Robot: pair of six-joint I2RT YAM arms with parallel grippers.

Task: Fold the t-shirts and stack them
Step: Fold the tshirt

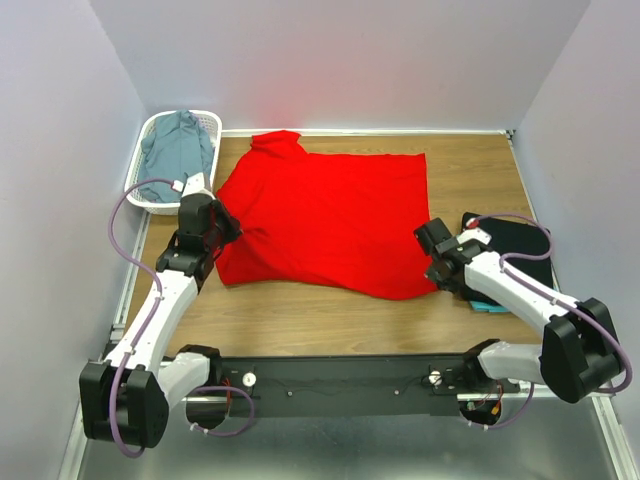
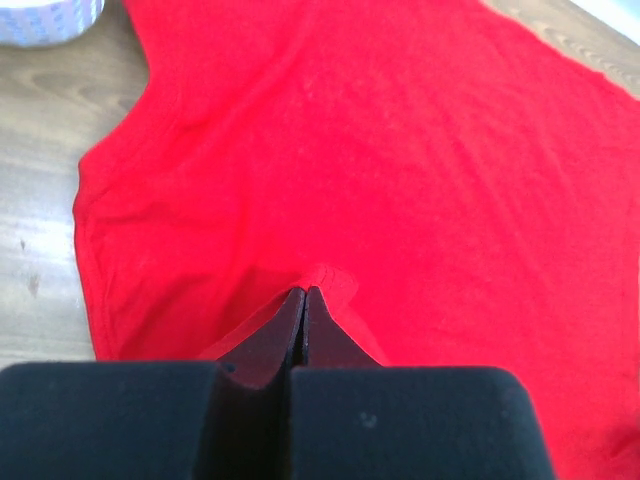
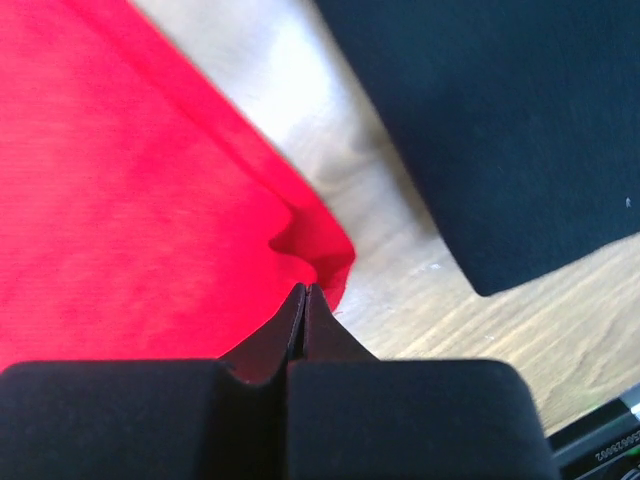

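Note:
The bright red t-shirt lies spread on the wooden table, one sleeve pointing to the back left. My left gripper is at its left edge, shut on a small raised pinch of red cloth. My right gripper is at its right edge, shut on the puckered red hem. The black t-shirt lies folded at the right and also shows in the right wrist view. A teal edge shows under it. The grey-blue t-shirt lies in the basket.
The white lattice basket stands at the back left corner, and its rim shows in the left wrist view. Walls close the table at the back and both sides. Bare wood runs between the red shirt and the arm bases.

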